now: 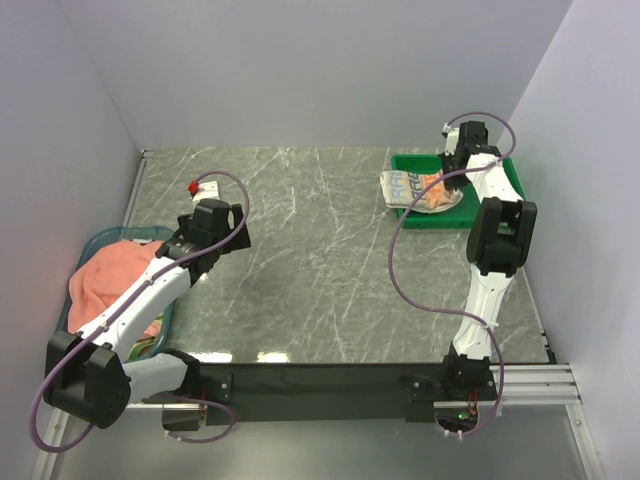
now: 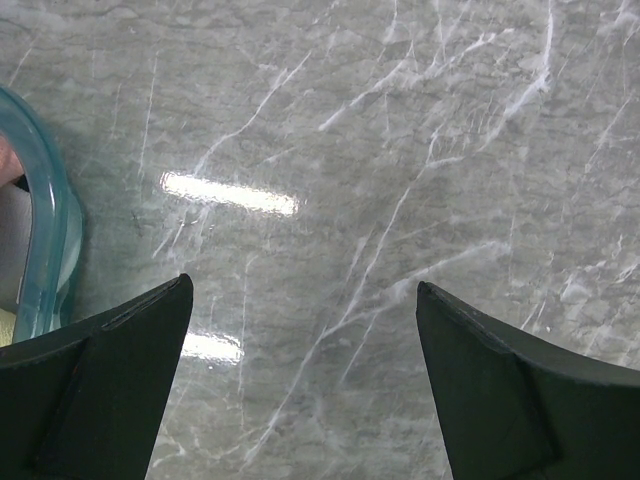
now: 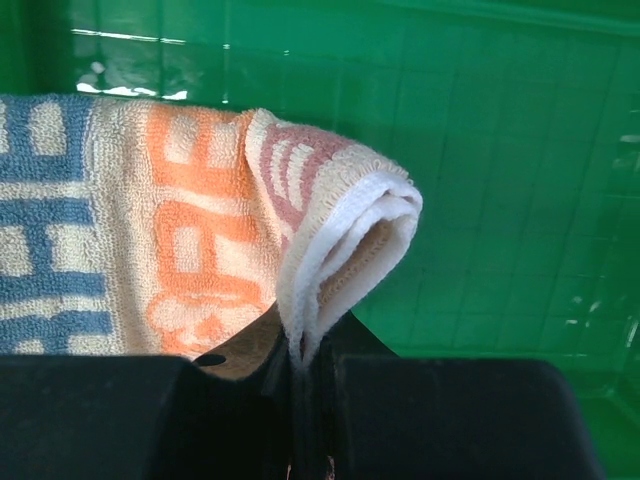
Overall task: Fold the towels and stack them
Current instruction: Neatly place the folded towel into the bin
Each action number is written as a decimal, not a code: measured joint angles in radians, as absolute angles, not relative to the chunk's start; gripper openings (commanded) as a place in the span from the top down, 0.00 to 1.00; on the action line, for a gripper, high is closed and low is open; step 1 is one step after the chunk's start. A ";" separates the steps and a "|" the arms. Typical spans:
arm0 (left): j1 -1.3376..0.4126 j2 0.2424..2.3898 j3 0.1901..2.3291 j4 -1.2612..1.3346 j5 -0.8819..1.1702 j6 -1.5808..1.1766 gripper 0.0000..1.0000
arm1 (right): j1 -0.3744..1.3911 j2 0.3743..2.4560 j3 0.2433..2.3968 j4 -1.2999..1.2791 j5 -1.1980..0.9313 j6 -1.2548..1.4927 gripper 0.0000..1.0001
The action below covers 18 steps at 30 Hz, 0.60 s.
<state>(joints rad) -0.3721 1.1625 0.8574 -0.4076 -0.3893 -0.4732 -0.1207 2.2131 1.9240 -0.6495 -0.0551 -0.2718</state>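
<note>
With right end effector (image 3: 300, 365), pinching cream towel's (image 3: 150, 220) folded edge inside tray (image 3: 500, 150). Hovering with left end effector (image 2: 303, 285) released over desk (image 2: 400, 120), well left of tray, beside basket (image 2: 50, 230) holding pink towel (image 1: 115, 280), maybe green towel (image 1: 147, 345) under it.

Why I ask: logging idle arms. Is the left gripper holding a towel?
No, the left gripper stands open over the bare table, with nothing held.

Cream towel (image 3: 150, 230): blue, orange, pink block letters; words unreadable.

Lab cell: white walls (image 1: 300, 60), marble tabletop (image 1: 320, 260)
</note>
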 measured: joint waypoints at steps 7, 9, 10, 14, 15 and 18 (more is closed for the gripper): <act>-0.371 1.167 0.857 -0.407 -0.389 -0.474 0.01 | -0.121 2.215 1.901 -0.634 -0.023 -0.298 1.00; -0.371 1.174 0.857 -0.408 -0.389 -0.474 0.01 | -0.121 2.215 1.898 -0.632 -0.009 -0.305 1.00; -0.371 1.176 0.857 -0.407 -0.389 -0.474 0.01 | -0.121 2.215 1.896 -0.630 -0.001 -0.308 1.00; -0.371 1.183 0.857 -0.408 -0.389 -0.474 0.01 | -0.121 2.215 1.891 -0.629 0.025 -0.312 1.00; -0.371 1.184 0.857 -0.407 -0.389 -0.474 0.01 | -0.121 2.215 1.891 -0.628 0.031 -0.313 1.00; -0.371 1.185 0.857 -0.407 -0.389 -0.474 0.01 | -0.121 2.215 1.891 -0.628 0.045 -0.315 1.00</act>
